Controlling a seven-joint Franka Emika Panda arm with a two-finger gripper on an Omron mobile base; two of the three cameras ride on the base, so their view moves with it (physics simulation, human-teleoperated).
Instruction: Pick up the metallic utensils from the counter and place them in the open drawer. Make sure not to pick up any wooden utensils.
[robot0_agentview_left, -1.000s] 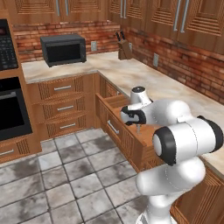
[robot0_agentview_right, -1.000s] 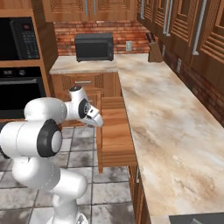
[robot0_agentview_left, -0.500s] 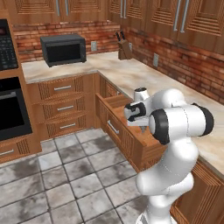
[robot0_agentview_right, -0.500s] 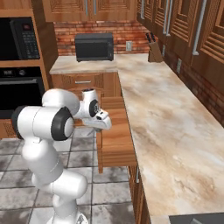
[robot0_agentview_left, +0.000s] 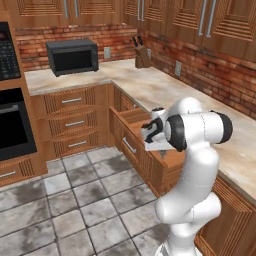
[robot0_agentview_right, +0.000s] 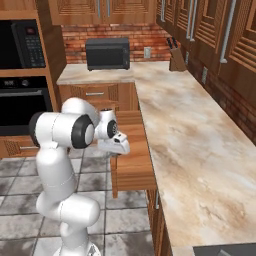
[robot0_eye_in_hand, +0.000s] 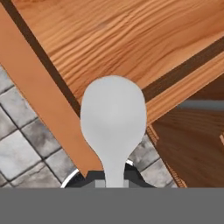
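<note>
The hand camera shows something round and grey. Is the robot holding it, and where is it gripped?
Yes. It holds a silver spoon by the handle, with the bowl sticking out over the open drawer.

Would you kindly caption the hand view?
End effector holds a silver spoon above the open drawer.

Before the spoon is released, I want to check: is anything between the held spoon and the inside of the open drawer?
Nothing visible blocks it. The gripper holds the spoon over the drawer, whose bare wooden floor lies just past the spoon's bowl.
</note>
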